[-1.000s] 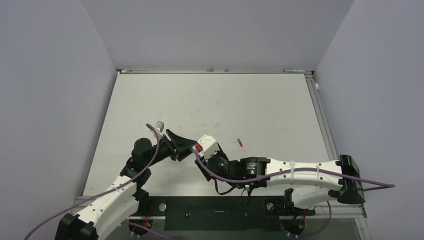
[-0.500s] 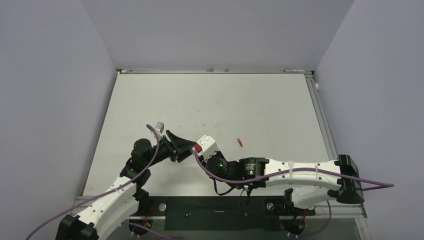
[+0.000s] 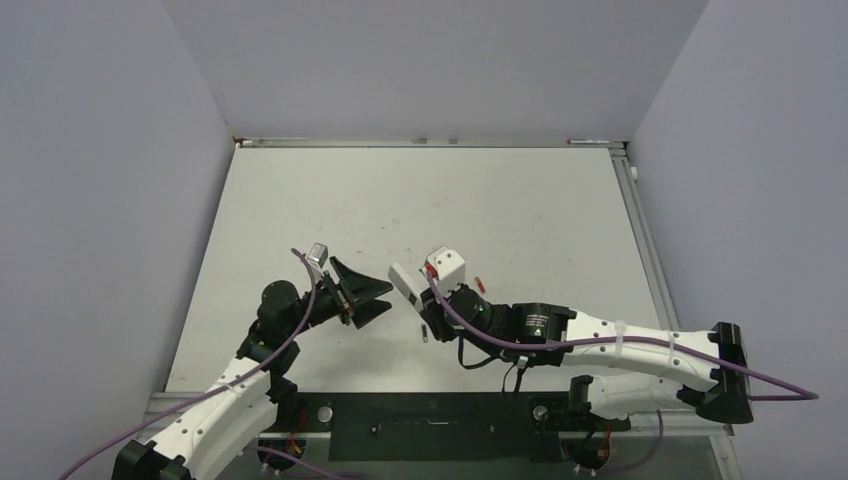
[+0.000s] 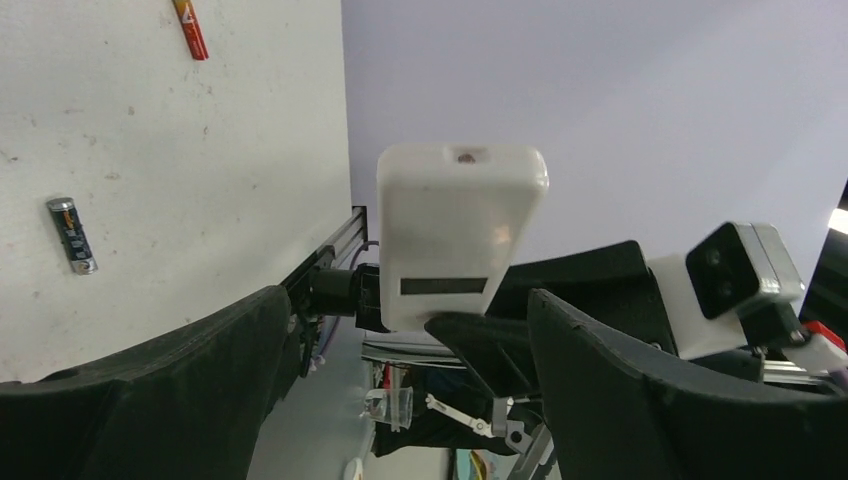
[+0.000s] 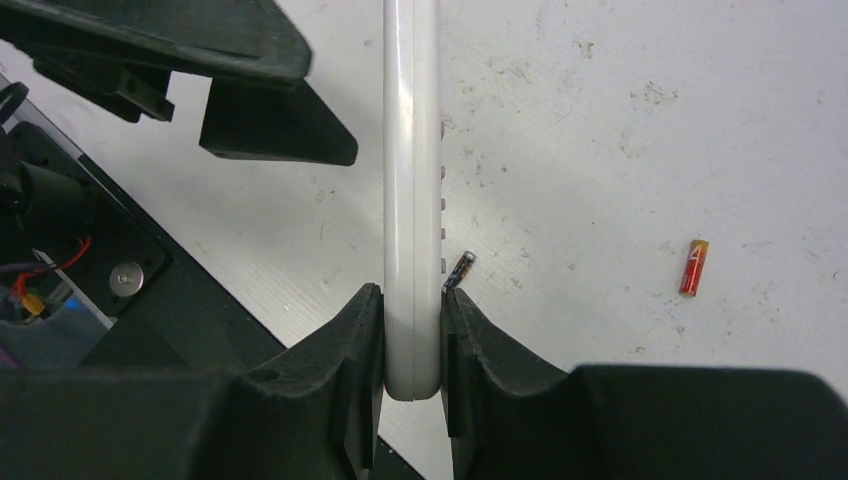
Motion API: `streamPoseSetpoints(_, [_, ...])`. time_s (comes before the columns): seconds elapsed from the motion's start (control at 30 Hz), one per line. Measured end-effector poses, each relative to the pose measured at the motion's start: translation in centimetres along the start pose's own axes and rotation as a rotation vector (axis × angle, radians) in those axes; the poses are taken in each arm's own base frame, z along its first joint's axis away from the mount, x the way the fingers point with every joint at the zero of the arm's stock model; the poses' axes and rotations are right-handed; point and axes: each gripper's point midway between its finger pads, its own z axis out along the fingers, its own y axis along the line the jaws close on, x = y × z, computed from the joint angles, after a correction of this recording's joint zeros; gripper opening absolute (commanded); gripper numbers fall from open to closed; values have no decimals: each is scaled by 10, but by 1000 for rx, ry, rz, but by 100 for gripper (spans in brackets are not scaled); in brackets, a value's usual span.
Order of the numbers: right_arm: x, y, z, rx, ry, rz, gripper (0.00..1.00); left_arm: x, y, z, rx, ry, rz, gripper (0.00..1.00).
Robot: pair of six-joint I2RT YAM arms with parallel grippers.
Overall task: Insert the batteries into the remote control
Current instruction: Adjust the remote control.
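My right gripper (image 3: 424, 298) is shut on the lower end of the white remote control (image 3: 404, 283) and holds it above the table, edge-on in the right wrist view (image 5: 412, 190). My left gripper (image 3: 386, 293) is open and empty, just left of the remote. In the left wrist view the remote's white back (image 4: 460, 230), with a dark open slot near its lower end, faces me between my spread fingers (image 4: 230, 360). A slim dark battery (image 3: 423, 333) lies on the table below the remote; it also shows in the left wrist view (image 4: 72, 235) and the right wrist view (image 5: 459, 271).
A small red and orange battery-like stick (image 3: 481, 284) lies on the table right of the remote, also in the right wrist view (image 5: 694, 266) and the left wrist view (image 4: 190, 28). The black base rail (image 3: 430, 425) runs along the near edge.
My right gripper has carried the remote up and to the right, away from my left gripper, which now stands apart from it. The dark battery now shows on the table.
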Motion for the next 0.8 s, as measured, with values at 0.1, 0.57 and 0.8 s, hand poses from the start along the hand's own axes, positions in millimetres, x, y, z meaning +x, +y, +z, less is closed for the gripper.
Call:
streamPoseSetpoints(0.1, [-2, -13, -3, -5, -16, 47, 8, 1, -5, -1, 19, 7, 13, 95])
streamPoseSetpoints(0.57, [16, -40, 0, -127, 24, 205, 8, 9, -1, -5, 23, 48, 151, 96])
streamPoseSetpoints(0.8, [14, -49, -2, -212, 31, 299, 9, 11, 7, -4, -1, 77, 223, 96])
